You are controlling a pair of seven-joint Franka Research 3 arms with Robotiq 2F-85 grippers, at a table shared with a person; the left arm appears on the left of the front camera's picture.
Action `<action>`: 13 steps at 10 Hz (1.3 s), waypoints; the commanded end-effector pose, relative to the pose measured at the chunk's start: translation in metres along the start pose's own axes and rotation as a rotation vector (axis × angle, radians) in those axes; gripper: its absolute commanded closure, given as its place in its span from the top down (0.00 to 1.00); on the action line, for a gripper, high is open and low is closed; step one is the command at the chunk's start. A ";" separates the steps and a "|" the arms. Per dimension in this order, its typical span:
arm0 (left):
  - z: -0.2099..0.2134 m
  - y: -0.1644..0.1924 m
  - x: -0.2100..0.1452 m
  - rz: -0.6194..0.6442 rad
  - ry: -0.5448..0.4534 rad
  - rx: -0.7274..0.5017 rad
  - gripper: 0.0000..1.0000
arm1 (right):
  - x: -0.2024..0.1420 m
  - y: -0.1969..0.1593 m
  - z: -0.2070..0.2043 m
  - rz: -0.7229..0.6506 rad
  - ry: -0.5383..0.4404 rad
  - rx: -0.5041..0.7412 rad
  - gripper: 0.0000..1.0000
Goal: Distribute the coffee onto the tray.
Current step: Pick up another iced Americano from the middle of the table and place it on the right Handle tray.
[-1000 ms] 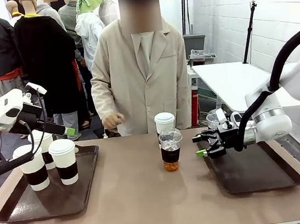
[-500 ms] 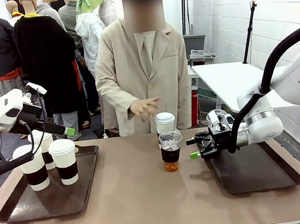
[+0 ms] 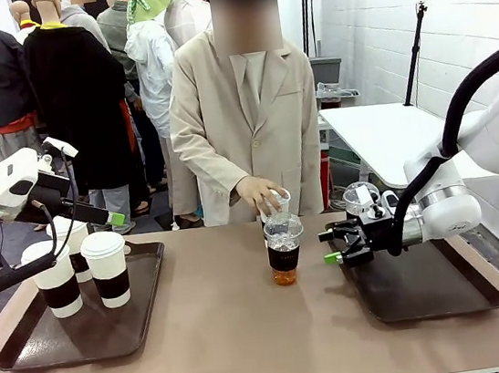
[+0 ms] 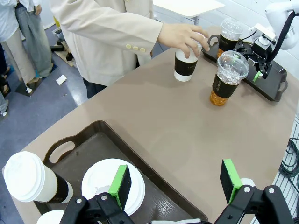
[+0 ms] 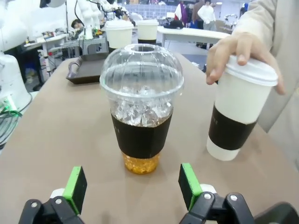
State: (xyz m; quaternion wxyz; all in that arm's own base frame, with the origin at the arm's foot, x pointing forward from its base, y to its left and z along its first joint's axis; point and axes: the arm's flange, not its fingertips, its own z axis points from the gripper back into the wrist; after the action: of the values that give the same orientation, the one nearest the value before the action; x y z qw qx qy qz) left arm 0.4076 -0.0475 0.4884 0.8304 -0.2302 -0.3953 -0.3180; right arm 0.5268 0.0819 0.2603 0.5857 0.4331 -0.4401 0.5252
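Note:
A clear dome-lidded iced coffee [image 3: 285, 250] [image 5: 141, 107] [image 4: 228, 77] stands at the table's middle. My right gripper [image 3: 332, 244] [image 5: 133, 186] is level with it just to its right, open, with nothing between its fingers. Behind it stands a white lidded cup with a black sleeve [image 3: 275, 203] [image 5: 238, 107] [image 4: 187, 65], and the person's hand [image 5: 233, 51] rests on its lid. A second iced coffee [image 3: 360, 198] sits on the right tray [image 3: 429, 292]. My left gripper [image 3: 91, 184] [image 4: 175, 184] hangs open above the left tray [image 3: 32, 348], which holds three white cups [image 3: 107, 268].
The person in a beige coat [image 3: 246, 123] stands at the far edge, leaning toward the middle. Bare brown tabletop [image 3: 222, 328] lies between the two trays. A white side table [image 3: 380, 132] stands behind the right arm.
The person has stepped right and brought a hand down onto the white cup's lid. My right gripper edged left toward the iced coffee, then back a little. The left arm has not moved.

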 end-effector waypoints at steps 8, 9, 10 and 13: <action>-0.002 0.003 -0.002 0.001 -0.005 -0.009 1.00 | -0.002 0.005 0.004 -0.021 0.000 -0.019 1.00; -0.002 0.003 -0.002 0.001 -0.005 -0.009 1.00 | -0.003 0.005 0.004 -0.021 0.001 -0.018 1.00; -0.002 0.003 -0.002 0.001 -0.005 -0.009 1.00 | -0.003 0.005 0.003 -0.020 0.000 -0.015 1.00; -0.002 0.003 -0.002 0.001 -0.005 -0.009 1.00 | -0.002 0.003 -0.004 -0.013 0.002 0.000 1.00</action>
State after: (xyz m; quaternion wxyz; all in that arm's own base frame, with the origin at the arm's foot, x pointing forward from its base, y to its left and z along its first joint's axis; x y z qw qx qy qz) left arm 0.4076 -0.0475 0.4884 0.8304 -0.2302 -0.3953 -0.3180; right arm 0.5228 0.0811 0.2581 0.5878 0.4351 -0.4381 0.5227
